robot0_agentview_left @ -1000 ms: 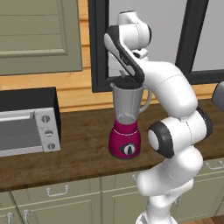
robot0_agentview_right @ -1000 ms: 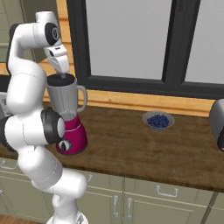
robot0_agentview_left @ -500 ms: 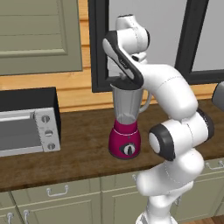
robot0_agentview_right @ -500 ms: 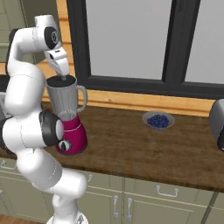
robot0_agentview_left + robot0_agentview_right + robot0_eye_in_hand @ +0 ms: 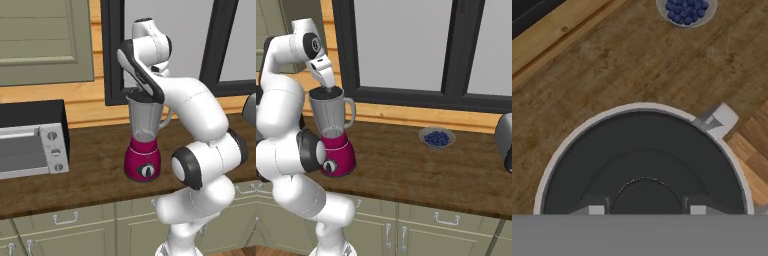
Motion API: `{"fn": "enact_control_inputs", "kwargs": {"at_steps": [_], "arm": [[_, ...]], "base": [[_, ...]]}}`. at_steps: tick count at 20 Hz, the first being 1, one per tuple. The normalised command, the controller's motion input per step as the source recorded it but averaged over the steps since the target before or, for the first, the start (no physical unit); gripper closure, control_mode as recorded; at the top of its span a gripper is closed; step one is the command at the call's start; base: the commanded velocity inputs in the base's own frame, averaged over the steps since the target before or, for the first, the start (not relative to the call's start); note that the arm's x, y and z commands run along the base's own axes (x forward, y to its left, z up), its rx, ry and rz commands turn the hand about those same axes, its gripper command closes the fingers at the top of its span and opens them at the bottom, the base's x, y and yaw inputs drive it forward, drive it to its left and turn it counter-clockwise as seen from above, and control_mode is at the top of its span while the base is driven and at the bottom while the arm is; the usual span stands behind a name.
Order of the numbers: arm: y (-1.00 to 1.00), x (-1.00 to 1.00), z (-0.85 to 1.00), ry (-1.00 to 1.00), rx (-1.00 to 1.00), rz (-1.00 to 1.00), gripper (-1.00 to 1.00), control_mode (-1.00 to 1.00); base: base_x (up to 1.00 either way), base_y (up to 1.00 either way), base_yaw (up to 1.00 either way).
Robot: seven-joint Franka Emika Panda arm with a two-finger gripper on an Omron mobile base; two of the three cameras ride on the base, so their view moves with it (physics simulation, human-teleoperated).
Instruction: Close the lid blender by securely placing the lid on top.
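- The blender [image 5: 145, 145] stood on the wooden counter [image 5: 95, 175], its clear tapered jar upright on the magenta base [image 5: 338, 155], with the side handle turned toward the berry bowl side.
- The lid [image 5: 643, 165] appeared as a dark round disc inside the jar's pale rim in the hand view, roughly centred on the mouth; from the right base view a dark disc sat level at the top of the jar [image 5: 325, 92].
- The gripper [image 5: 326, 82] hung directly above the jar mouth, pointing straight down, which suited pressing or releasing a lid squarely rather than tipping it.
- Whether the jaws were closed on the lid or already parted could not be told: the fingertips were hidden by the grey band in the hand view and too small to read in the base views.
- Judged from how the disc lay within the rim, the lid seemed set on or very nearly on the jar, so the task looked close to its end; a firm downward seat and a clean release were probably what remained.
- The arm reached over the blender from the front, keeping its elbow clear of the jar's handle [image 5: 167, 117].
- A small bowl of blue berries [image 5: 437, 137] sat well apart on the counter near the window sill, out of the working path.
- The silver toaster oven [image 5: 30, 145] stood well to one side of the blender.
- A risk was a tilted lid catching on the rim if pressed off-centre.
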Motion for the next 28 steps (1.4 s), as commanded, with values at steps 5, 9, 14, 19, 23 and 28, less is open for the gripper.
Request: {"fn": "enact_control_inputs", "kwargs": {"at_steps": [5,9,14,19,23,28], "arm": [[0.00,-0.18,0.11,-0.08,-0.02,0.00,-1.00,-1.00],[0.01,-0.78,0.14,-0.19,-0.09,0.00,-1.00,-1.00],[0.42,-1.00,-0.17,-0.06,-0.15,0.00,-1.00,-1.00],[0.54,-1.00,-0.53,0.00,-0.15,0.00,-1.00,-1.00],[0.51,-1.00,-0.90,0.03,-0.20,0.00,-1.00,-1.00],[0.17,-0.45,-0.57,0.04,-0.04,0.00,-1.00,-1.00]], "base": [[0.00,0.00,0.00],[0.00,0.00,0.00],[0.00,0.00,0.00],[0.00,0.00,0.00],[0.00,0.00,0.00],[0.00,0.00,0.00]]}}
